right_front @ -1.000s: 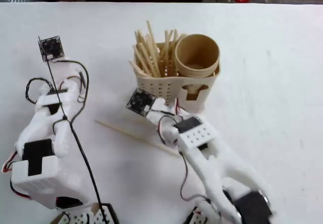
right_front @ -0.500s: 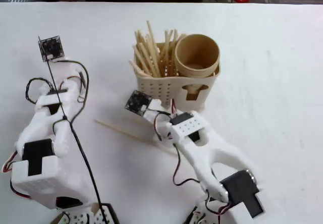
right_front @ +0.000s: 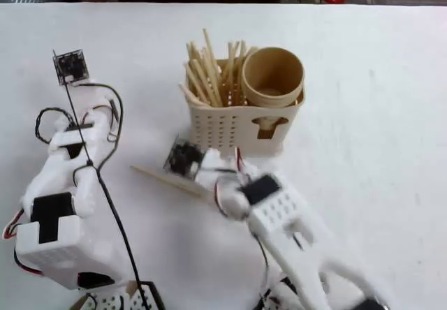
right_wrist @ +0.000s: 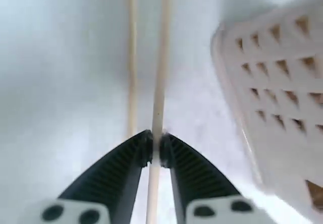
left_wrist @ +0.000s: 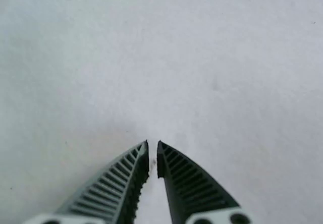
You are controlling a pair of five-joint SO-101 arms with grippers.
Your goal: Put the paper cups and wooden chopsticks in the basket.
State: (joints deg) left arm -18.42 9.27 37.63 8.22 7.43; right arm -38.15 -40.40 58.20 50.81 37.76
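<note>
From above, the basket (right_front: 237, 125) holds a paper cup (right_front: 272, 79) and many chopsticks (right_front: 209, 69). One loose chopstick (right_front: 160, 178) lies on the table (right_front: 391, 114) before it, one end hidden under my right arm (right_front: 279, 212). My left gripper (left_wrist: 152, 158) is closed on nothing over bare table. My right gripper (right_wrist: 155, 151) pinches another chopstick beside the blurred basket wall, and I cannot identify the pale line next to it.

The left arm (right_front: 59, 184) and right arm (right_front: 286, 219) are wearing white printed shells, with black motor blocks (right_front: 52, 216) showing through. Black cables (right_front: 105, 184) and red wires (right_front: 238, 159) are looping along them. Each is carrying a small black camera board (right_front: 70, 66). The fingers (left_wrist: 121, 183) are showing dark ribbed faces, and their white bases are showing screw holes (right_wrist: 65, 213).
</note>
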